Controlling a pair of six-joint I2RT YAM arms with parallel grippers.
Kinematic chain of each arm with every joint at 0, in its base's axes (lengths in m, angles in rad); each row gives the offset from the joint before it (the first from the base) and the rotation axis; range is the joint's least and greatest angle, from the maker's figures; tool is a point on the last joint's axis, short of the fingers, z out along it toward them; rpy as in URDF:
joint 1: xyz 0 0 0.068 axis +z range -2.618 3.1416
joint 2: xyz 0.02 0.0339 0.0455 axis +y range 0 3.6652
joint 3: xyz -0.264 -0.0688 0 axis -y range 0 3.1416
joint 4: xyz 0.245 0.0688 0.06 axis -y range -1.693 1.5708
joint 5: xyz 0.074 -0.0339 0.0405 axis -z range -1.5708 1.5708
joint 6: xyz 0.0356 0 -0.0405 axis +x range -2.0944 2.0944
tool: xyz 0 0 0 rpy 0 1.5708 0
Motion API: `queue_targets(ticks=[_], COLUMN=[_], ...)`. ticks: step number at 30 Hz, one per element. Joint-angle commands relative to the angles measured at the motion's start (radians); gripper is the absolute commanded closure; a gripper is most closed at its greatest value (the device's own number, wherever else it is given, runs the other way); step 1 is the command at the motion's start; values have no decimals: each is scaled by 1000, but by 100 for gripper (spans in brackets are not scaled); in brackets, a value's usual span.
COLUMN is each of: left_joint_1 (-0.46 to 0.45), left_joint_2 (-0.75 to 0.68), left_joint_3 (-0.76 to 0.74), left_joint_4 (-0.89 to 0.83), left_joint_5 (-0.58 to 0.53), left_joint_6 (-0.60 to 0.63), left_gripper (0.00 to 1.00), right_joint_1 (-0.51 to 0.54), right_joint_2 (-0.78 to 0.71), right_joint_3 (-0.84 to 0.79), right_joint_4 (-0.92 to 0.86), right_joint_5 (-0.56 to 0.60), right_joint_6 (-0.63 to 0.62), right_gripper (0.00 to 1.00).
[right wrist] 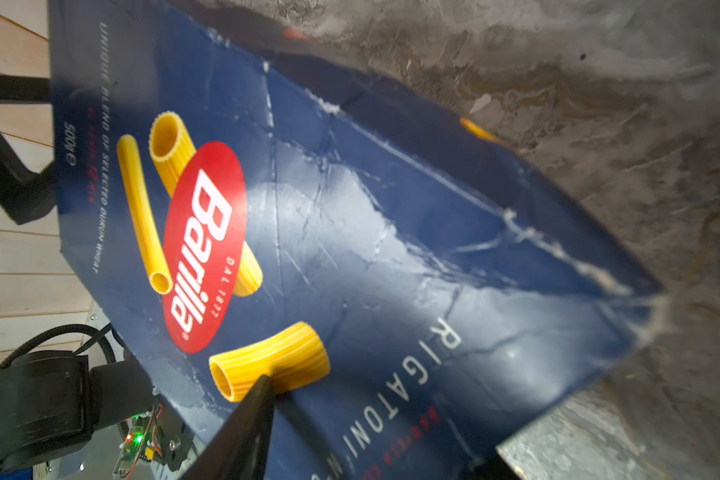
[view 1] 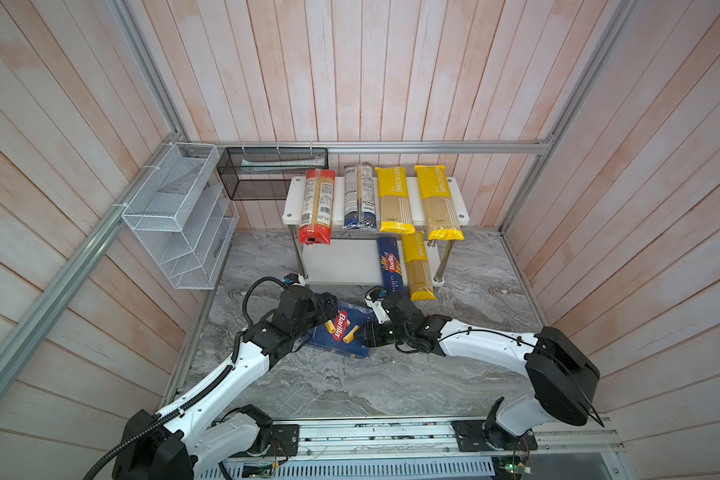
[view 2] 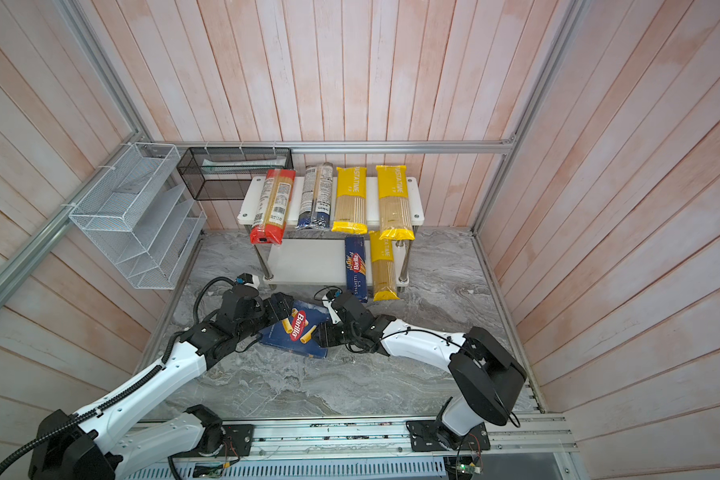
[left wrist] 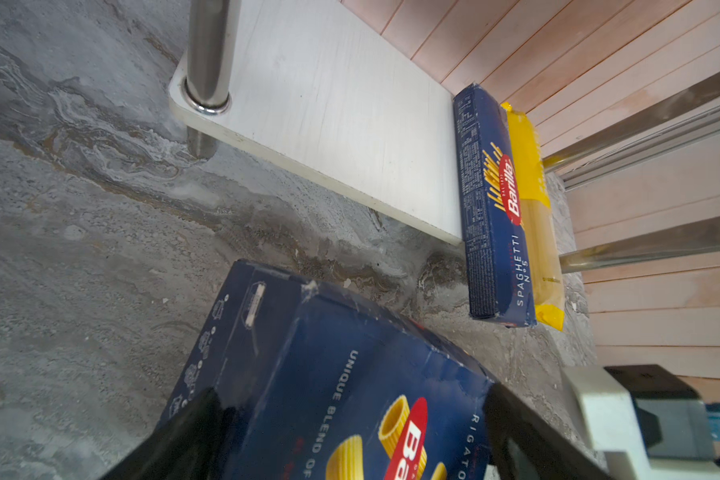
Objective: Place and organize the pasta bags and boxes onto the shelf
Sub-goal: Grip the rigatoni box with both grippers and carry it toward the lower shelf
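The wide blue Rigatoni box (view 1: 344, 332) (view 2: 298, 328) lies tilted on the marble in front of the shelf (view 1: 296, 195) (view 2: 250, 195). My left gripper (view 1: 328, 312) (left wrist: 350, 395) is open across its width. My right gripper (view 1: 364, 334) (right wrist: 375, 419) is shut on the opposite edge, with one finger (right wrist: 254, 411) on the printed face. The upper board carries a red-ended bag (view 1: 319, 203), a blue-ended bag (view 1: 360, 195) and two yellow bags (view 1: 393, 199) (view 1: 437, 199). On the lower board (left wrist: 329, 116) rest the Spaghetti box (view 1: 389, 266) (left wrist: 495, 208) and a yellow bag (view 1: 418, 266), both overhanging the front.
A white wire rack (view 1: 175, 216) hangs on the left wall and a black mesh basket (view 1: 267, 170) on the back rail beside the shelf. The lower board's left half is bare. A chrome post (left wrist: 208, 54) stands at its front left corner.
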Motion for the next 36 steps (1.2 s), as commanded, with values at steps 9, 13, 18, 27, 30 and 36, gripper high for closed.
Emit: queue_targets(ticks=[9, 13, 18, 27, 30, 36], left_joint_1=[27, 51, 68, 110, 116, 130], left_joint_2=[50, 70, 105, 173, 193, 220], left_joint_3=[78, 97, 126, 160, 173, 187], left_joint_4=[173, 203, 220, 296, 316, 353], left_joint_5=[187, 198, 202, 250, 257, 255], left_joint_6=[7, 20, 43, 52, 54, 62], left_gripper=[0, 0, 0, 0, 0, 0], right_joint_1=[-20, -39, -51, -90, -99, -109], right_joint_2=[-83, -73, -55, -12, 2, 28], right_joint_3=[122, 134, 163, 187, 186, 166], right_joint_4=[263, 272, 277, 297, 303, 339], right_joint_5=[-70, -82, -82, -105, -104, -105], right_joint_6=[-61, -60, -63, -48, -48, -37], right_gripper=[45, 45, 45, 46, 46, 46])
